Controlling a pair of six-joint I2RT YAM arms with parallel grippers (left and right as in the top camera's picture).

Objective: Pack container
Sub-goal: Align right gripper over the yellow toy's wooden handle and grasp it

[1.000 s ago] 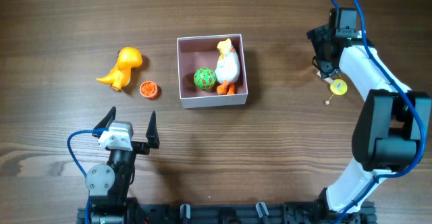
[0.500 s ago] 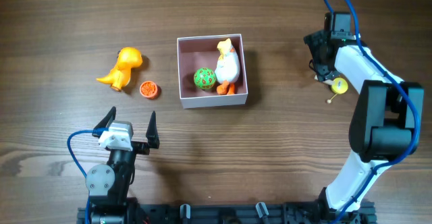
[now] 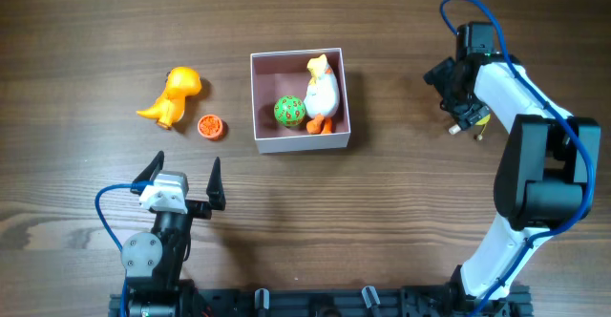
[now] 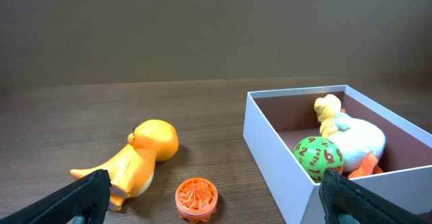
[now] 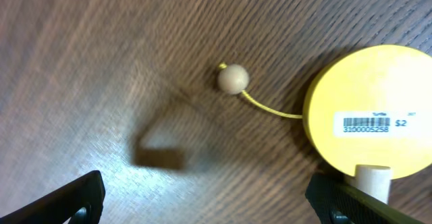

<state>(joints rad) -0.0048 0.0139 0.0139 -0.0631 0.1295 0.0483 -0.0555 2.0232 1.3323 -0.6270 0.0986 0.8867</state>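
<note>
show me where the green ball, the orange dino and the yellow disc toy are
green ball (image 3: 289,111), overhead view, centre of the ball
orange dino (image 3: 173,97), overhead view, on its body just below the head
yellow disc toy (image 5: 371,82), right wrist view, upper part of its flat face

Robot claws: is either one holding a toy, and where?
Nothing is held: left gripper and right gripper are both open; the yellow toy lies on the table.

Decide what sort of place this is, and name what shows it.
Probably a robotics lab bench, not a home: a left arm and right arm mounted at one wood-grain table, with small toys such as an orange toy animal lying beside a white container.
</note>
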